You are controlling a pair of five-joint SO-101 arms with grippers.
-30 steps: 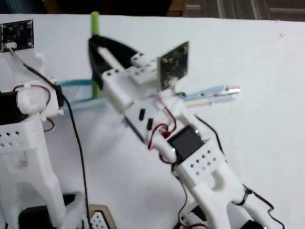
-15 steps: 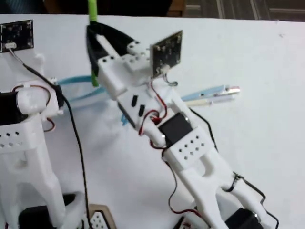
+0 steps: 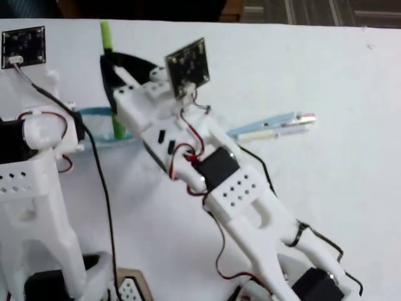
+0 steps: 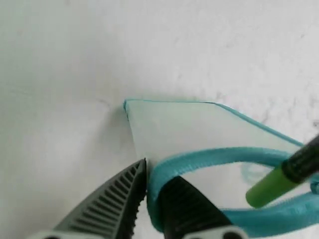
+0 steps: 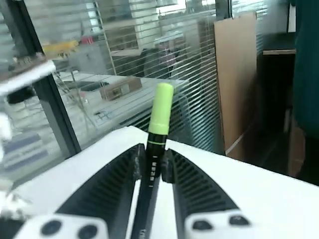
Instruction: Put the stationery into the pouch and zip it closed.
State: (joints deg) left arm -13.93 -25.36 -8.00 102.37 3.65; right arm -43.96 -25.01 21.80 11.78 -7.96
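Right pincer (image 5: 152, 157) above pouch (image 4: 189, 134) — green marker (image 5: 158, 117) (near upright) in grip

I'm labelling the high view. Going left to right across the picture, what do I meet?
The left arm → green marker → right arm's camera board → loose stationery lying on the table.

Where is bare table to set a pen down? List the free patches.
Free: the table right of the loose pens, and the far strip beyond them. Crowded: around the pouch, where the left gripper, right gripper and green pen meet.
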